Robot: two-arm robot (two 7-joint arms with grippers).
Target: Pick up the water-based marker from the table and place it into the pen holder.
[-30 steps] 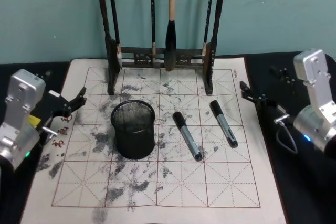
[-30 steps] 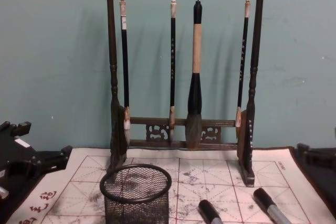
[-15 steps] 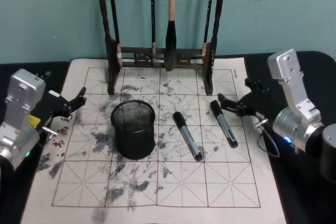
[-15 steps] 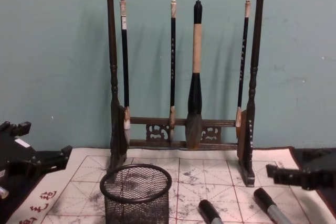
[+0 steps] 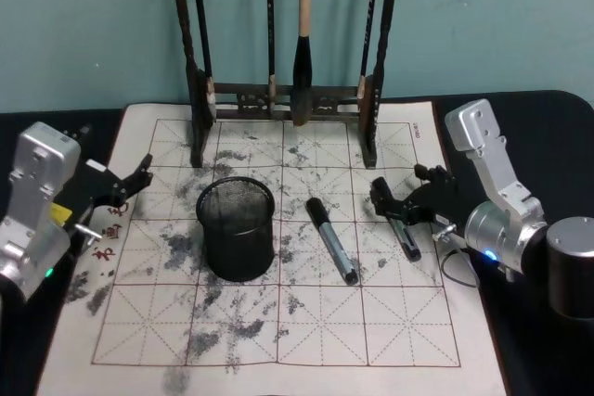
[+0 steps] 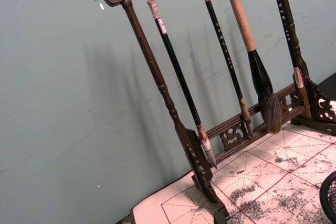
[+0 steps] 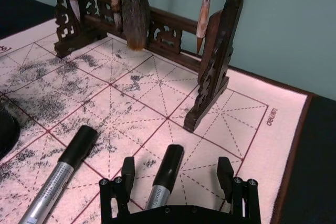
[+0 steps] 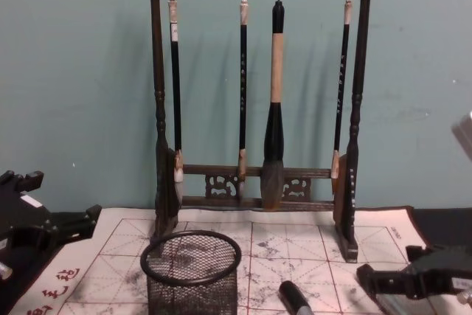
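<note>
The open right end effector (image 7: 176, 167) straddles the water-based marker (image 7: 169, 162) farther from the pen holder (image 5: 237, 248) and should drop squarely before closing, while the open left end effector (image 5: 119, 198) idles.

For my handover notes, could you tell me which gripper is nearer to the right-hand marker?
Right. The right gripper is open astride the right-hand marker; the left gripper sits far off, beyond the pen holder.

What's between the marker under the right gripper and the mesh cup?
Only the second marker, lying flat on the mat between that marker and the pen holder. The right gripper is open astride its marker, nothing between. The left gripper is parked far left.
</note>
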